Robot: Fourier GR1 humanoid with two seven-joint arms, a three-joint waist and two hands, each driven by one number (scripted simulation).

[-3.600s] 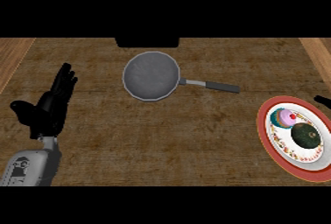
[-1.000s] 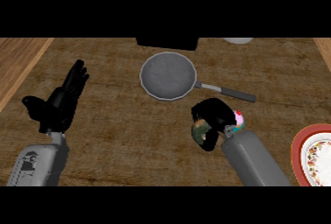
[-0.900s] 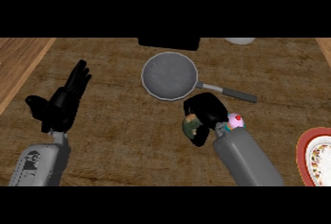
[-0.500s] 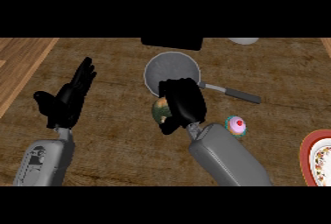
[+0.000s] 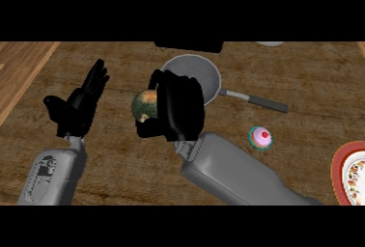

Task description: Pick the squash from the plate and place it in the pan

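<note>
Head view, from the left: the robot's left hand (image 5: 77, 107) stands upright over the brown wood-grain desk (image 5: 306, 77), its black fingers straight and spread, thumb out to the side, nothing in it. Its grey forearm (image 5: 51, 176) rises from the lower edge below it.

Just to the right of that, the green and orange round squash (image 5: 144, 105) is held in the right hand (image 5: 178, 108). The black fingers curl round the squash from the right side and over its top, so only the left part of the squash shows. The hand and squash sit at the lower left rim of the round grey metal frying pan (image 5: 194, 73), with the hand covering part of the pan's near edge; whether the squash is over the pan's bowl or just beside it I cannot tell. The right hand's broad grey forearm (image 5: 235, 176) slants in from the lower right.

The pan's dark handle (image 5: 257, 100) runs out to the right and downward. Below the handle's end, a small pink cupcake with a red top and a teal wrapper (image 5: 261, 137) lies on the desk, apart from everything else. At the far right edge, part of a red-rimmed white plate (image 5: 351, 171) shows.
</note>
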